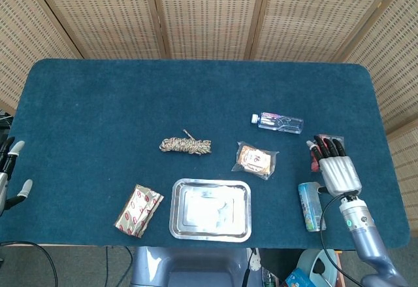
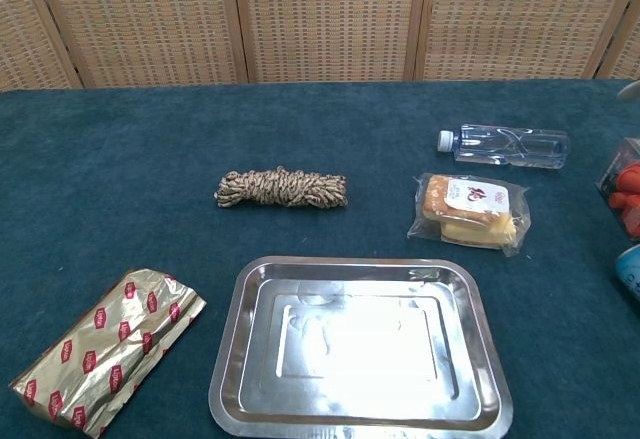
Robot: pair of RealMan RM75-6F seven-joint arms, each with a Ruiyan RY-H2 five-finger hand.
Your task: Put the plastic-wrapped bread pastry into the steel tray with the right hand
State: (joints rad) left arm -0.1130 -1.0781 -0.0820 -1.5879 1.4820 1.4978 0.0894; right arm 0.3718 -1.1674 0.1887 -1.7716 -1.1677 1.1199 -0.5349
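The plastic-wrapped bread pastry (image 1: 255, 159) (image 2: 469, 212) lies flat on the blue cloth, just up and right of the steel tray (image 1: 210, 209) (image 2: 360, 412). The tray holds nothing. My right hand (image 1: 336, 167) hovers to the right of the pastry, over the red box and the can, with its fingers spread and nothing held. At the far left edge of the head view my left hand (image 1: 9, 169) shows only partly, beside the table, fingers apart. In the chest view only a sliver at the right edge could be my right hand.
A rope bundle (image 1: 186, 145) lies left of the pastry. A gold foil packet (image 1: 138, 210) sits left of the tray. A water bottle (image 1: 278, 123) lies behind the pastry. A red box (image 1: 316, 158) and a blue can (image 1: 309, 207) sit under and beside my right hand.
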